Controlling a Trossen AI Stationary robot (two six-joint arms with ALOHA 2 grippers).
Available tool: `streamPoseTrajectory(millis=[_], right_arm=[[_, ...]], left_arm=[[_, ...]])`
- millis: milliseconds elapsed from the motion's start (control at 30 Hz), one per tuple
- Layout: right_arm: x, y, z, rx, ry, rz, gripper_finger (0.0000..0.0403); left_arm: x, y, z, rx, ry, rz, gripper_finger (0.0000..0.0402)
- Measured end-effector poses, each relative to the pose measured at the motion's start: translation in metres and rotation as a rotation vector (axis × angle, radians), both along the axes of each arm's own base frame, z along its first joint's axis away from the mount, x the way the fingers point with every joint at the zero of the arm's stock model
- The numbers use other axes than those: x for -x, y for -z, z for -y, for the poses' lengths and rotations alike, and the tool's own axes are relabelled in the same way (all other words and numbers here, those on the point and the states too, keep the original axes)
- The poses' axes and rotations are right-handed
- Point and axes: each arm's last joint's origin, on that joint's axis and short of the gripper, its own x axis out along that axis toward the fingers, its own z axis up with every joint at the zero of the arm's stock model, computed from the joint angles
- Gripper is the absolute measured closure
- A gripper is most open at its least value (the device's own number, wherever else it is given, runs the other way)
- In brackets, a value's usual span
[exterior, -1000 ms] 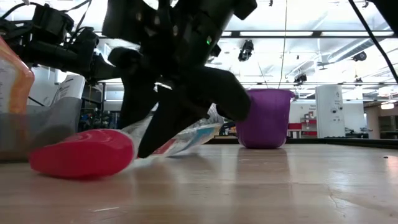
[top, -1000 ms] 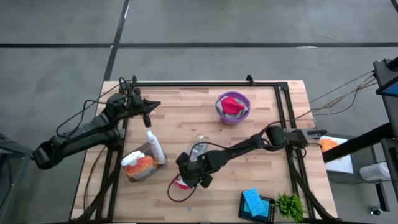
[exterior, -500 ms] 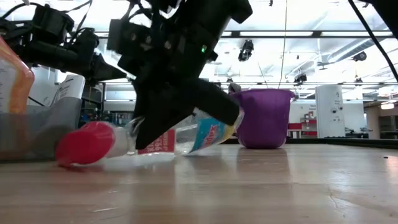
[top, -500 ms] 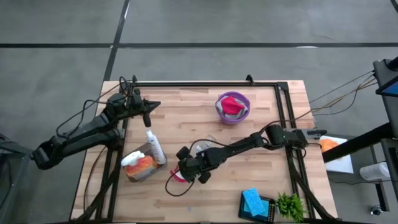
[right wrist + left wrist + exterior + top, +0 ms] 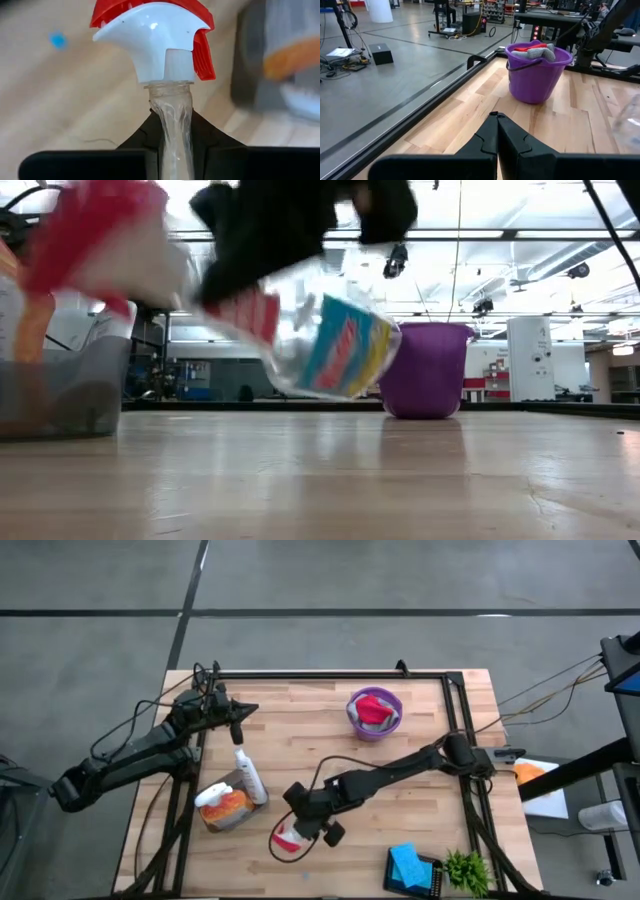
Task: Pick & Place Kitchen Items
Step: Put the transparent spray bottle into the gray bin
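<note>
We see the right claw (image 5: 171,131) clamped on the clear spray bottle's (image 5: 320,340) neck, bottle lifted clear above the bench (image 5: 420,830), left claw (image 5: 497,131) pressed together near the bench's far-left corner

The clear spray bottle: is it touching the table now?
Apart. The low view shows the clear bottle lifted in the right end effector, with open air between it and the table.

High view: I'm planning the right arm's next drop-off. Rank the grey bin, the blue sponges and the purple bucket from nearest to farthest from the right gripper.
The right gripper is holding the clear spray bottle.
1. Grey bin, toward the left arm's side.
2. Blue sponges, at the table's near edge, toward the right arm's side.
3. Purple bucket, toward the far edge.
</note>
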Motion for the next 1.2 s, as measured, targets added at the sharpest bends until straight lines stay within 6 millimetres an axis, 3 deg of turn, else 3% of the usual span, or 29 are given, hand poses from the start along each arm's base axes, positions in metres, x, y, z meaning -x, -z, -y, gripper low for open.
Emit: streamPoseTrajectory(millis=[233,433,667,867,1000,1200], right_arm=[[0.009,-0.053,-0.005,-0.314,-0.193,0.176,0.0361],[0.032,-0.082,0.007,-0.480,-0.294,0.501,0.0361],[0.086,-0.098,0.042,-0.605,-0.303,1.001,0.0360],[0.118,-0.090,0.083,-0.757,-0.260,1.308,0.0360],[0.109,-0.075,0.099,-0.799,-0.209,1.294,0.0360],[0.071,-0.064,0.107,-0.834,-0.173,1.272,0.0360]], left_arm=[[0.000,0.001,0.000,0.008,0.000,-0.008,0.0401],[0.001,0.003,0.000,0.023,0.000,-0.025,0.0401],[0.001,0.007,0.001,0.023,0.001,-0.032,0.0401],[0.001,0.006,0.001,0.019,0.000,-0.028,0.0401],[0.001,0.006,0.001,0.019,-0.002,-0.029,0.0401],[0.001,0.006,0.001,0.017,-0.002,-0.028,0.0401]])
